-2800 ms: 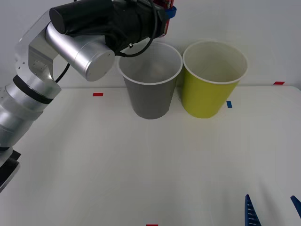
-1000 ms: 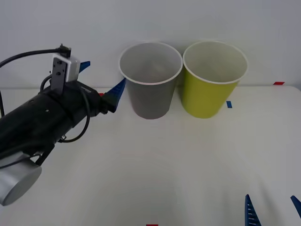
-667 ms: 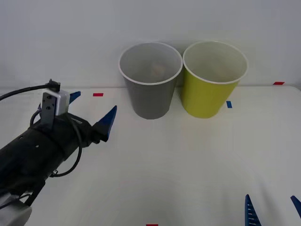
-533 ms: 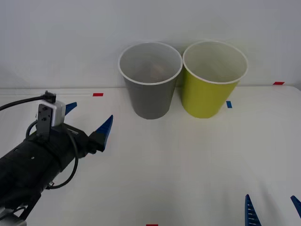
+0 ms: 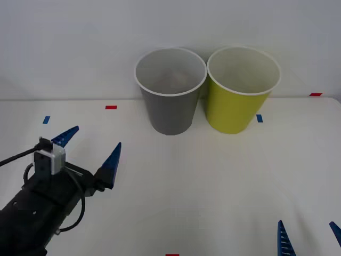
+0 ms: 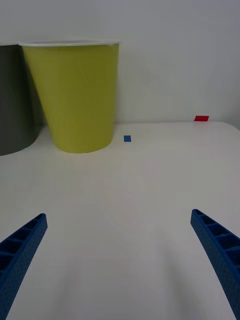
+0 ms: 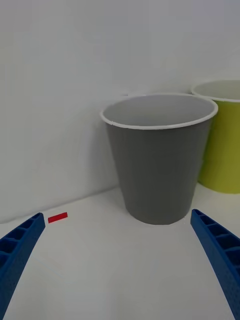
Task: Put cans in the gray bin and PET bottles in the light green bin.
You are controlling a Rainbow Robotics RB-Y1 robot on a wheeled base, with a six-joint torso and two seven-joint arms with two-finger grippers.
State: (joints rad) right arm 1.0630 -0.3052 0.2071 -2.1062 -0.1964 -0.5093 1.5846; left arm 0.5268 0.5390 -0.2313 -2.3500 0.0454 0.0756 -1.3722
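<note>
Gray bin (image 5: 170, 109), white-rimmed, tapered

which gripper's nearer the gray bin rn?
Left. The left gripper is open, high over the table in front of and to the left of the gray bin. The right gripper is open at the table's near right edge, farther off, past the light green bin.

- The front view looks forward and down from above the arms at the white table (image 5: 213, 181), both bins standing at its far edge by the wall.
- The left wrist view looks nearly level between the spread fingers of the left gripper (image 7: 120, 265), close on the gray bin (image 7: 159, 160) straight ahead.
- The right wrist view looks likewise from the right gripper (image 6: 120, 265), the light green bin (image 6: 75, 95) ahead and to one side.
- All three views share both bins.
</note>
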